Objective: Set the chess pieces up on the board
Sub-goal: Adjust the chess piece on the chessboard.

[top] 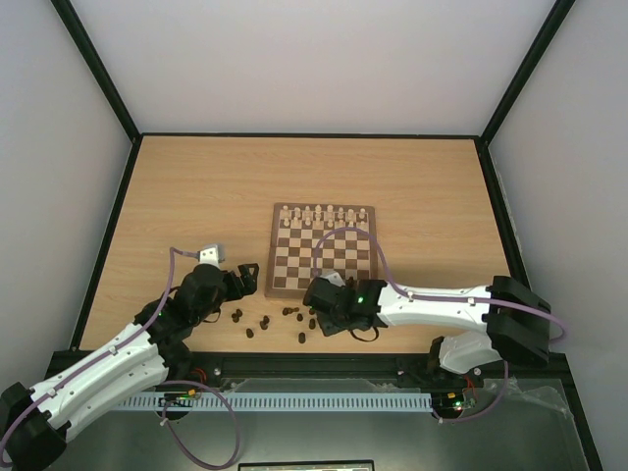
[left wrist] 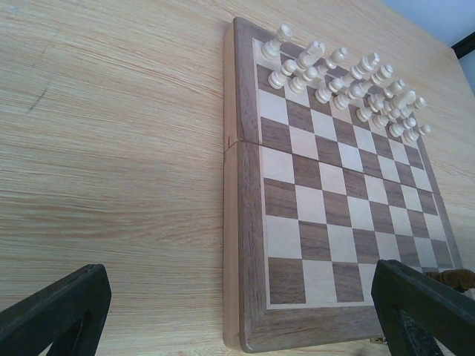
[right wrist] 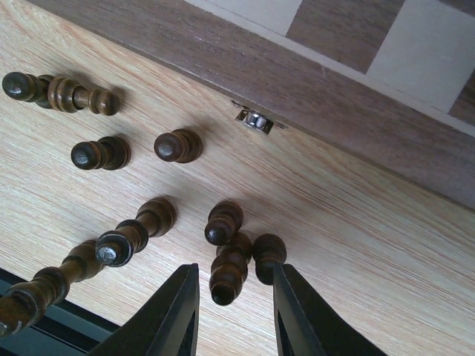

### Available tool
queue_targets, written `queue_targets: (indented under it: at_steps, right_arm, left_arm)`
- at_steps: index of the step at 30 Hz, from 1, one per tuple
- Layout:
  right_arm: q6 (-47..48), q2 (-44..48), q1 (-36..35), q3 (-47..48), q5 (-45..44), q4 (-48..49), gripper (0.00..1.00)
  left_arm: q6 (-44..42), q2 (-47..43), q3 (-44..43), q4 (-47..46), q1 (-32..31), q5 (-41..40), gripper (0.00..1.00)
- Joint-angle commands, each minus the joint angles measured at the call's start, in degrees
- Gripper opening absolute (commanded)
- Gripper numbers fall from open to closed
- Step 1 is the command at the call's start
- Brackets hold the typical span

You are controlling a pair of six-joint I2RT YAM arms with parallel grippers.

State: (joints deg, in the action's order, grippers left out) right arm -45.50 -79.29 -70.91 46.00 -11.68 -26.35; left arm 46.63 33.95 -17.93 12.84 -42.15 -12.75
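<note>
The board [top: 272,267] lies mid-table with pale pieces [top: 324,214] on its far rows. Several dark brown chess pieces [top: 265,322] are scattered on the table before its near edge. My right gripper [top: 318,302] hangs over them, open. In the right wrist view its fingers [right wrist: 234,297] straddle a dark piece [right wrist: 228,271], with two more [right wrist: 224,221] [right wrist: 267,256] close beside it. My left gripper [top: 245,273] is open and empty at the board's near left corner [left wrist: 249,326]. Its fingertips [left wrist: 237,311] stand wide apart.
The board's metal latch [right wrist: 256,121] sits on its near edge. More dark pieces [right wrist: 100,153] lie left of my right gripper. The pale pieces [left wrist: 349,81] fill the far rows. Black rails edge the table [top: 196,186].
</note>
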Motion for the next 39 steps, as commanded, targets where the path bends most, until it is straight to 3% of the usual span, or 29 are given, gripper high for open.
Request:
queue_targets:
  at_steps: [1, 12, 22, 39]
  right_arm:
    - [0.0, -1.6, -0.7, -0.8, 1.3, -0.5, 0.28]
    - [0.1, -3.8, -1.1, -1.3, 2.4, 0.0, 0.22]
    - [0.3, -4.0, -1.2, -1.1, 3.2, 0.4, 0.07]
    - [-0.4, 1.1, -1.7, -3.0, 2.8, -4.0, 0.06]
  left_arm:
    - [0.5, -0.3, -0.7, 0.6, -0.1, -0.8, 0.99]
    - [0.6, 0.6, -0.3, -0.3, -0.1, -0.2, 0.99]
    - [0.7, 0.6, 0.5, -1.0, -0.1, 0.1, 0.99]
    - [0.7, 1.9, 0.6, -2.4, -0.1, 0.5, 0.99]
